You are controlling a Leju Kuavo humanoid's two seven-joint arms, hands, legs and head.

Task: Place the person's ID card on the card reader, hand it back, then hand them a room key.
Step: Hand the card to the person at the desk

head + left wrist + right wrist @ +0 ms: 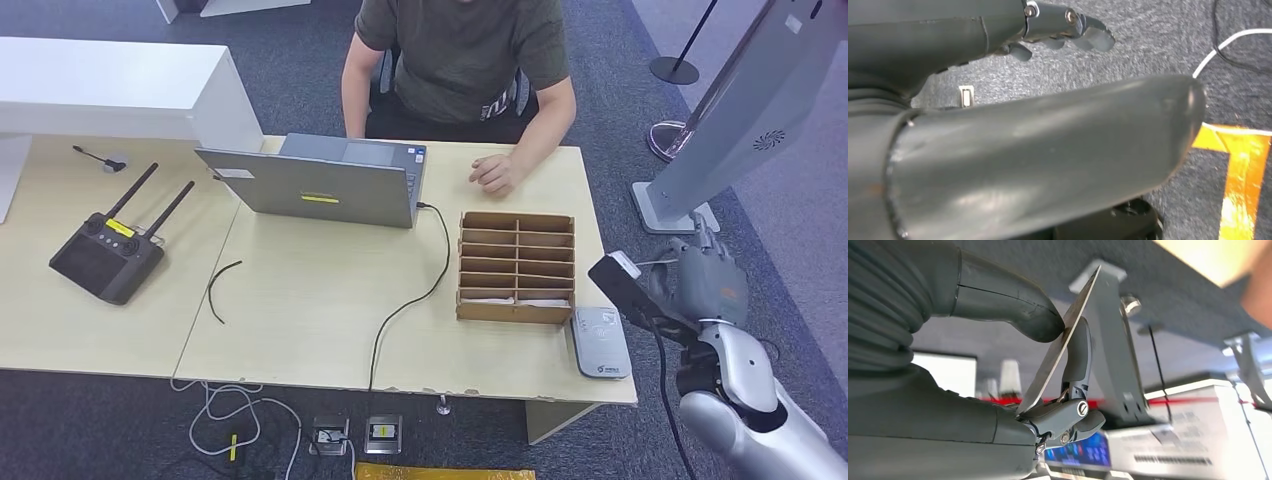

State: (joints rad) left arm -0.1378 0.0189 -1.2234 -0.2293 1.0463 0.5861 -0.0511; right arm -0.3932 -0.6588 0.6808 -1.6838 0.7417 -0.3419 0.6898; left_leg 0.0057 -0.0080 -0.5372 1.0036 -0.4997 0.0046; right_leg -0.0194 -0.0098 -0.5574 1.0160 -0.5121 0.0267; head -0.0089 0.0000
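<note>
My right hand hovers just past the table's right edge, beside the grey card reader. It pinches a thin card between the thumb and a dark finger; the card is seen edge-on. A brown cardboard sorter with several slots stands left of the reader, and white cards show in its nearest row. The person sits behind the table with one hand resting on it near the sorter. My left hand hangs over the carpet and holds nothing, its fingers apart from the thumb.
A grey laptop stands mid-table, its black cable running off the front edge. A black controller with antennas lies at the left. A white kiosk base and a stanchion stand on the floor to the right.
</note>
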